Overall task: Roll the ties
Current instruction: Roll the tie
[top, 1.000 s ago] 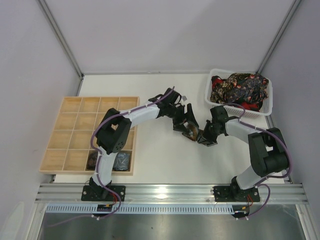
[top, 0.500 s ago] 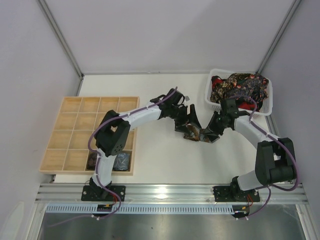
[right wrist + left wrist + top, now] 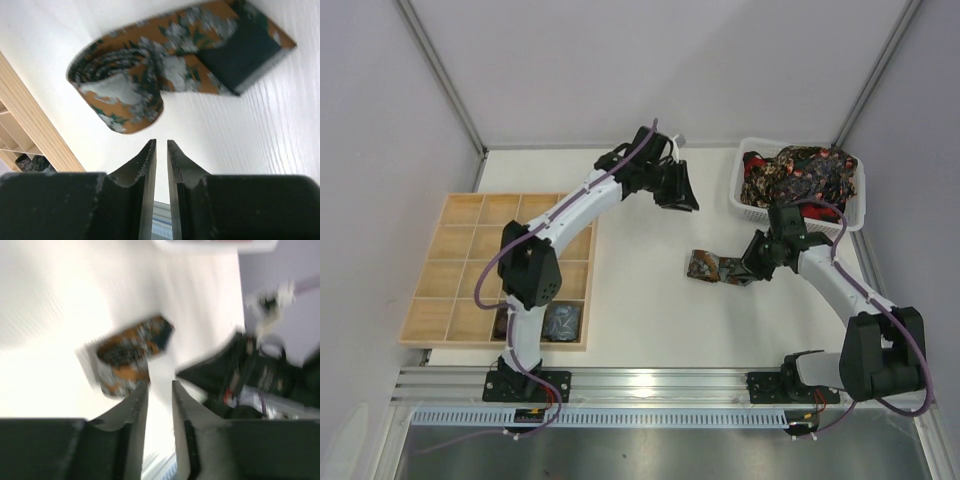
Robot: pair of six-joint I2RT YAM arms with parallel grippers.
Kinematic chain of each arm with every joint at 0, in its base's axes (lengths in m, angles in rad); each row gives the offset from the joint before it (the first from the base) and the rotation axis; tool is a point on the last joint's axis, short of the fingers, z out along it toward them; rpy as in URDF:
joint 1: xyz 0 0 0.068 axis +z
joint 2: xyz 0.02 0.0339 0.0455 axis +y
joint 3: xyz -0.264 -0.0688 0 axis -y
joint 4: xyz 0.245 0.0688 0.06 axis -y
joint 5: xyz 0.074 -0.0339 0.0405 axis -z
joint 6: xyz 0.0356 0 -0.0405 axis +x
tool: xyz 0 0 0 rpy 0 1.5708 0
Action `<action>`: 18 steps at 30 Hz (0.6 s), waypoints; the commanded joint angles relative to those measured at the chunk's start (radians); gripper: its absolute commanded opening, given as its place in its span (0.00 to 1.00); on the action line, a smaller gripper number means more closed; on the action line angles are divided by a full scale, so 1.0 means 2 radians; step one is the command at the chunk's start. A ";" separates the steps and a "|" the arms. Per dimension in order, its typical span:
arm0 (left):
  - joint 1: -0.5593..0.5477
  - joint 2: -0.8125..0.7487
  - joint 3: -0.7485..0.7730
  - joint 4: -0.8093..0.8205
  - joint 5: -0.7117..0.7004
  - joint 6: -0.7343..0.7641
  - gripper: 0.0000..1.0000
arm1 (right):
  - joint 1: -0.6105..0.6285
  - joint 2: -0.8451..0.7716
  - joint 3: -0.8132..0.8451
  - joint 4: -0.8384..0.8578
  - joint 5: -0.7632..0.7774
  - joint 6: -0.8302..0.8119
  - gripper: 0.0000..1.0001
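Observation:
One tie (image 3: 705, 265), orange-brown with grey-green flowers, lies on the white table as a loose coil (image 3: 122, 85) with its dark-lined end (image 3: 240, 50) trailing free. My right gripper (image 3: 732, 272) sits just right of it. In the right wrist view its jaws (image 3: 160, 141) stand a narrow slit apart, holding nothing and short of the coil. My left gripper (image 3: 682, 200) hangs well behind the tie, apart from it. The blurred left wrist view shows its jaws (image 3: 160, 384) parted and empty, with the tie (image 3: 132, 357) beyond them. More ties (image 3: 800, 175) are heaped in the basket.
The white mesh basket (image 3: 737, 190) stands at the back right. The wooden grid tray (image 3: 470, 240) lies at the left, with two dark coils (image 3: 505, 322) (image 3: 563, 322) in its near cells. Its edge (image 3: 30, 120) shows in the right wrist view.
The left arm has swung back and away from the tie, and its jaws have narrowed. The right gripper has let go of the tie, which now lies alone on the table.

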 commanded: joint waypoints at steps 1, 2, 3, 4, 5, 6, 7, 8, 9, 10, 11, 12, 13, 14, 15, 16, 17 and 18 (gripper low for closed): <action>0.002 0.065 0.081 -0.053 -0.077 0.056 0.27 | 0.003 -0.028 -0.029 -0.007 0.006 0.040 0.20; 0.000 0.091 0.090 -0.052 -0.084 0.058 0.25 | 0.007 -0.031 -0.037 -0.007 0.008 0.048 0.19; -0.002 0.100 0.098 -0.036 -0.085 0.062 0.17 | 0.009 -0.035 -0.038 -0.010 0.015 0.051 0.18; -0.005 0.109 0.097 -0.026 -0.088 0.064 0.16 | 0.012 -0.037 -0.041 -0.010 0.017 0.054 0.18; -0.007 0.122 0.097 -0.019 -0.092 0.065 0.14 | 0.019 -0.039 -0.046 -0.010 0.022 0.063 0.16; -0.008 0.134 0.104 -0.012 -0.093 0.067 0.14 | 0.022 -0.040 -0.048 -0.010 0.027 0.068 0.15; -0.010 0.142 0.107 -0.009 -0.089 0.068 0.14 | 0.025 -0.041 -0.052 -0.008 0.027 0.074 0.15; -0.012 0.159 0.110 -0.006 -0.094 0.068 0.15 | 0.033 -0.040 -0.061 -0.007 0.027 0.087 0.14; -0.013 0.166 0.117 -0.002 -0.088 0.068 0.15 | 0.038 -0.039 -0.068 -0.003 0.027 0.095 0.13; -0.017 0.172 0.118 0.002 -0.082 0.065 0.15 | 0.042 -0.040 -0.075 0.000 0.027 0.104 0.13; -0.021 0.178 0.120 0.005 -0.082 0.065 0.15 | 0.047 -0.041 -0.083 0.004 0.026 0.113 0.13; -0.023 0.188 0.121 0.010 -0.078 0.065 0.16 | 0.055 -0.042 -0.098 0.014 0.025 0.129 0.12; -0.029 0.192 0.120 0.014 -0.075 0.066 0.16 | 0.059 -0.044 -0.105 0.020 0.024 0.136 0.12; -0.032 0.195 0.118 0.017 -0.073 0.065 0.16 | 0.064 -0.044 -0.111 0.027 0.024 0.142 0.12; -0.035 0.199 0.116 0.024 -0.072 0.064 0.16 | 0.067 -0.044 -0.119 0.031 0.022 0.149 0.12; -0.039 0.205 0.114 0.025 -0.073 0.065 0.16 | 0.074 -0.041 -0.121 0.036 0.023 0.151 0.12; -0.041 0.207 0.112 0.025 -0.076 0.065 0.16 | 0.076 -0.039 -0.124 0.037 0.024 0.153 0.12; -0.042 0.209 0.104 0.027 -0.076 0.065 0.16 | 0.078 -0.037 -0.124 0.040 0.022 0.153 0.12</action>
